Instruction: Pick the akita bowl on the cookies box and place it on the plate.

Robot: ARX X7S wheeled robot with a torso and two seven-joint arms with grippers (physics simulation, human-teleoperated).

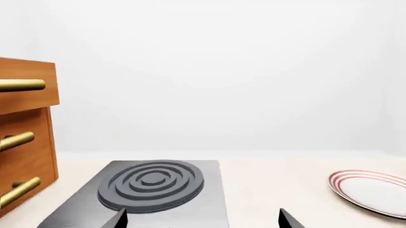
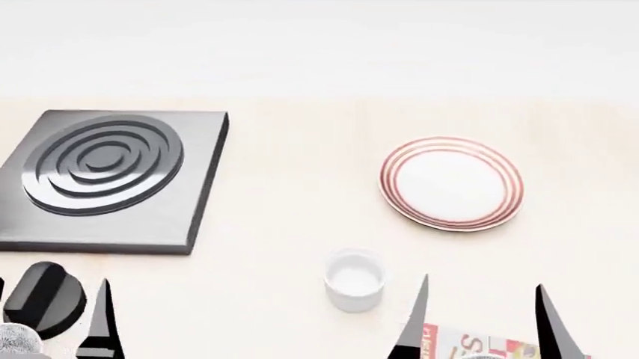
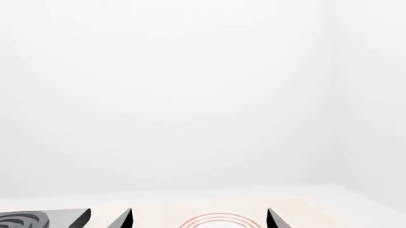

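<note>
The plate (image 2: 451, 183), white with thin red rings, lies on the pale counter right of centre; it also shows as the plate (image 1: 374, 192) and the plate's far rim (image 3: 219, 222). A corner of the red-and-white cookies box (image 2: 469, 348) peeks in at the head view's bottom edge. The akita bowl on it just shows its rim. My right gripper (image 2: 479, 314) hangs open over that corner, nothing between its dark fingers, and shows again as the right gripper (image 3: 199, 218). My left gripper (image 1: 203, 221) is open and empty near the stove's front.
A grey stove burner plate (image 2: 105, 176) with raised rings lies at the left. A small plain white ramekin (image 2: 355, 278) stands in front of the plate. A wooden drawer cabinet (image 1: 22, 137) with brass handles flanks the stove. A black knob (image 2: 40, 295) sits low left.
</note>
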